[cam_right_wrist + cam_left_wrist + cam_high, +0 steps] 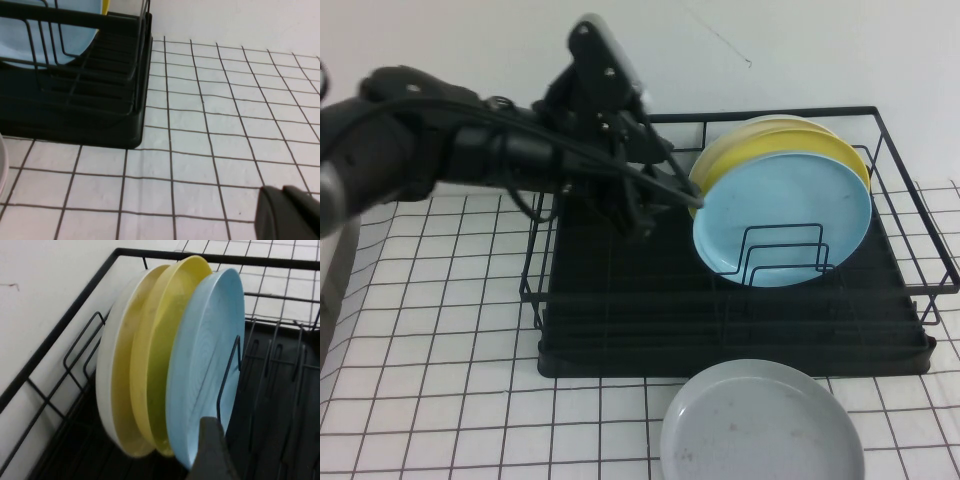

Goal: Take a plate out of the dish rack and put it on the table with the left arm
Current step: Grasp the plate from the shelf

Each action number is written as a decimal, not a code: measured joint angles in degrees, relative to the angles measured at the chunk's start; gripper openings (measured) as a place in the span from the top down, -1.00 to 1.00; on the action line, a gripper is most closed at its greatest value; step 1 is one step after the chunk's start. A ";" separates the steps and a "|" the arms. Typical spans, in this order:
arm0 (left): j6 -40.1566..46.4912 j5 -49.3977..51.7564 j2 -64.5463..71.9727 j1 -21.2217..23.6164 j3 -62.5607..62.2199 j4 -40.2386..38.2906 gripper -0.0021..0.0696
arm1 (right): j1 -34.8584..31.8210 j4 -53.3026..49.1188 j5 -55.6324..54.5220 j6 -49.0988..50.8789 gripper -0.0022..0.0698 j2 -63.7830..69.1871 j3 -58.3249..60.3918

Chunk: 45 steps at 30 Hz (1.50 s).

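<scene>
Inside the dish rack [620, 330] we log the plate [785, 215] upright, not yet lifted; left gripper [692, 195] at its left rim, right gripper [290, 215] over counter [210, 135]; left jaws' state untellable, right jaws shut on nothing.

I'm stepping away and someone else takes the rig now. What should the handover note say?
Left gripper: over the dish rack, at the left edge of the light blue plate; one fingertip shows in front of the plate's rim, but whether the jaws are open or closed can't be told.
Right gripper: parked low over the table, right of the rack, holding nothing visible.
The blue plate stands upright in the rack, at the front of the stack, with the yellow plate behind it. A grey plate lies on the table in front of the rack.
Done: approach. Left: grasp, lift out, set down on the table.
</scene>
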 joint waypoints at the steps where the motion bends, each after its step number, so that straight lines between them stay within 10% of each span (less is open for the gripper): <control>1: 0.19 -0.91 1.47 -0.98 -1.36 0.11 -0.23 | 0.00 0.00 0.00 0.00 0.95 0.00 0.00; 24: 13.06 -16.71 17.04 -8.20 -10.17 -3.80 -0.08 | 0.00 0.00 0.00 -0.11 0.95 0.00 0.00; 33: 18.16 -20.62 18.38 -8.20 -10.39 -9.23 0.77 | 0.00 0.00 0.00 -0.20 0.95 0.00 0.00; 45: 18.21 -22.03 9.99 -8.33 -10.39 -15.49 0.85 | 0.00 0.00 0.00 -0.20 0.95 0.00 0.00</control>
